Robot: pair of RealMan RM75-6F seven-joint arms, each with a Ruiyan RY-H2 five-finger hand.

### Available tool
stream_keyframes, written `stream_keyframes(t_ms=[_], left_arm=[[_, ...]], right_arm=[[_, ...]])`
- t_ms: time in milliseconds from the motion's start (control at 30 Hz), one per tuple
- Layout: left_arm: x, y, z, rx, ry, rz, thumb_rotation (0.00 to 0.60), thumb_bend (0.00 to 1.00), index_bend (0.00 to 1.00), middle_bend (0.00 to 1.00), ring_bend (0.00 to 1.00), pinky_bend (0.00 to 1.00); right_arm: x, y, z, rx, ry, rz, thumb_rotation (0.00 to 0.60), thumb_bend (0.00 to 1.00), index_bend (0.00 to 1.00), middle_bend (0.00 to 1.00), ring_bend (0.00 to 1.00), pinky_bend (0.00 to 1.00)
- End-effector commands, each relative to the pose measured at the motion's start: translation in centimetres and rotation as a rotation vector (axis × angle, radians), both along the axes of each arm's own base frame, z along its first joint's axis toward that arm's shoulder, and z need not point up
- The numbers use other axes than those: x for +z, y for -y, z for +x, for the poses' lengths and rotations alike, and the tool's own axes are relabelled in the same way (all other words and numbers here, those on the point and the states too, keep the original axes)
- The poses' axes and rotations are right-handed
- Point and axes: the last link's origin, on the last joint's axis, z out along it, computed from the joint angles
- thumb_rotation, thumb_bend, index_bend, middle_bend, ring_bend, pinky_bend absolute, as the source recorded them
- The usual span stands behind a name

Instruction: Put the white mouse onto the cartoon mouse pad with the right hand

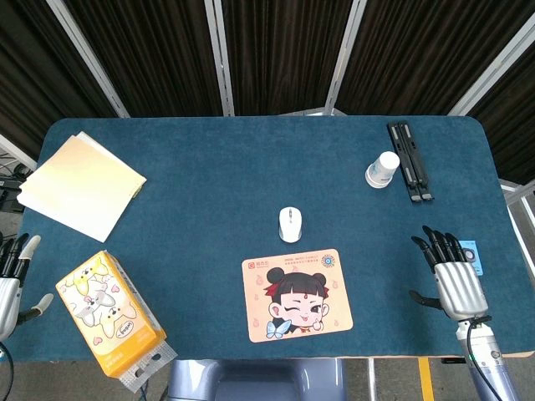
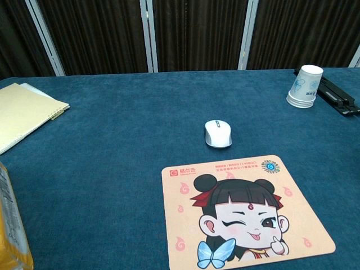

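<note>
Nearest the robot, the cartoon mouse pad (image 1: 297, 294) lies flat at the front edge of the blue table (image 1: 209, 184), its printed face turned toward the robot — a clear landing spot within easy reach. Level with it on the right, the right hand (image 1: 451, 276) hovers over the table near the edge, released and holding nothing, fingers extended and slightly apart. It is right beside a small blue card, apparently waiting to reach in. At the far left edge the left hand (image 1: 12, 280) also looks released and empty, though the frame cuts most of it off, so its pose is hard to read. A yellow cartoon tissue pack (image 1: 109, 313) lies beside it.

Just beyond the pad's far edge sits the white mouse (image 1: 290, 224), close to the pad but not touching it — not yet moved. It lies square to the pad, so I judge a short pull toward the robot would do.

Farther back are a yellow notebook (image 1: 79, 184) at left, stacked paper cups (image 1: 383, 170) and a black bar-like object (image 1: 410, 161) at right; what that object is I cannot tell. Neither hand appears in the chest view.
</note>
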Motion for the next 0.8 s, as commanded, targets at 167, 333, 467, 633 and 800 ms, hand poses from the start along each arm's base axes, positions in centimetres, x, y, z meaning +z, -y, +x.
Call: stream_keyframes(t_ms=[167,333,467,633,800], left_arm=[[0.07,-0.07,0.01,0.008,0.007,-0.004,0.600,0.20,0.00,0.00,0.00,0.00],[0.03,-0.06,0.00,0.003,0.001,-0.007,0.600,0.20,0.00,0.00,0.00,0.00],[0.11,-0.04,0.02,0.001,0.010,-0.004,0.600,0.20,0.00,0.00,0.00,0.00],[0.04,0.00,0.04,0.000,0.008,-0.013,0.600,0.20,0.00,0.00,0.00,0.00],[0.03,0.05,0.15,-0.010,0.008,-0.014,0.600,0.20,0.00,0.00,0.00,0.00]], right_arm=[[0.01,-0.04,-0.16,-0.009,-0.005,0.003,0.600,0.11,0.11,0.00,0.00,0.00],[-0.02,-0.07,-0.08,-0.004,-0.009,0.007,0.600,0.11,0.11,0.00,0.00,0.00],[-0.06,0.02,-0.05,-0.001,-0.005,0.008,0.600,0.11,0.11,0.00,0.00,0.00],[0.06,0.16,-0.22,-0.004,0.000,0.005,0.600,0.11,0.11,0.00,0.00,0.00],[0.18,0.27,-0.29,-0.003,0.004,0.007,0.600,0.11,0.11,0.00,0.00,0.00]])
